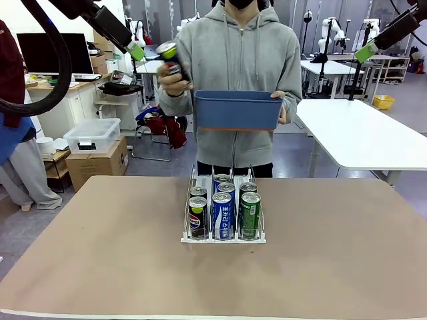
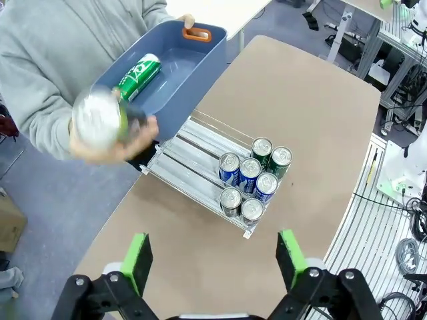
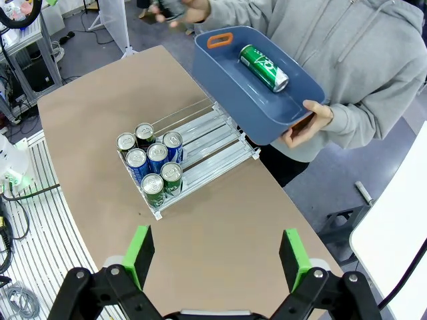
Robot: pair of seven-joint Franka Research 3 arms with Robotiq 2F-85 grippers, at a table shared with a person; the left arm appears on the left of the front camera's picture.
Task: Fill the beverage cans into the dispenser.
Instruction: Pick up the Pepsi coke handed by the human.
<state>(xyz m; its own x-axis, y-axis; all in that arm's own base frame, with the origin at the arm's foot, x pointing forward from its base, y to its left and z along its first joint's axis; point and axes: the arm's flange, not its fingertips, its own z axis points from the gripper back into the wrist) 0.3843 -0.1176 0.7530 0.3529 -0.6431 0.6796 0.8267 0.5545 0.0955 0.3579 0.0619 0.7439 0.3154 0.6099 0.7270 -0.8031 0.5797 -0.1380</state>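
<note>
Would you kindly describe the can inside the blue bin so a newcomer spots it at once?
The person at the far side holds a blue bin. One green can lies on its side inside it; the cans in the white dispenser stand upright.

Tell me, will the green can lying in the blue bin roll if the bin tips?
Probably yes: the green can lies on its side on the smooth floor of the blue bin, so it would likely roll. The walls should stop it. Its smooth metal skin may be slippery to grip.
</note>
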